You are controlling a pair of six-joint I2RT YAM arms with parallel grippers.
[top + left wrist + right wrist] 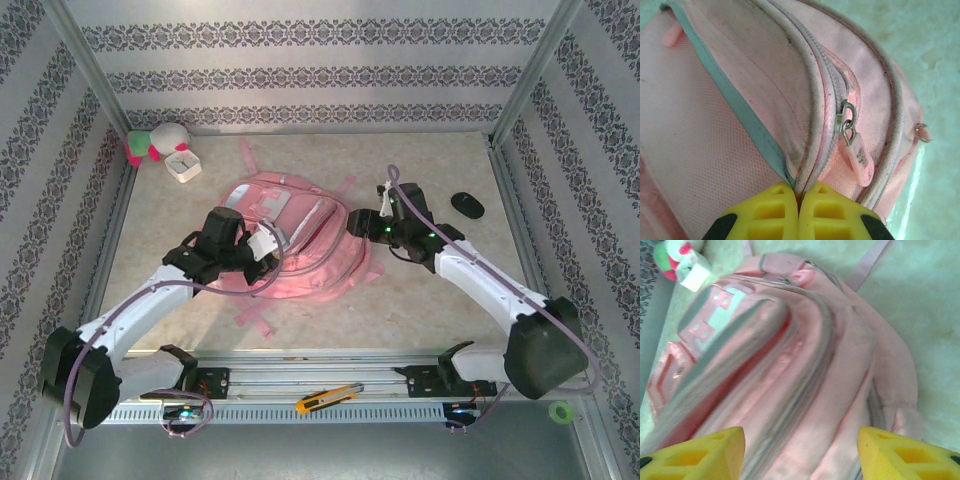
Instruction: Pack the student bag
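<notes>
I'm clamping the left gripper (799, 192) onto a seam of the student bag (320, 262) beside its zip pull (858, 160) to anchor it, the right gripper (801, 435) hovering part-open over the bag.

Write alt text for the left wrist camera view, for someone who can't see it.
The left gripper, its yellow fingers pressed together, pinches the zip seam of the pink student bag. Just beyond them, a pink pull tab hangs from a metal slider on the zipper. Pale table shows at the upper right.
</notes>
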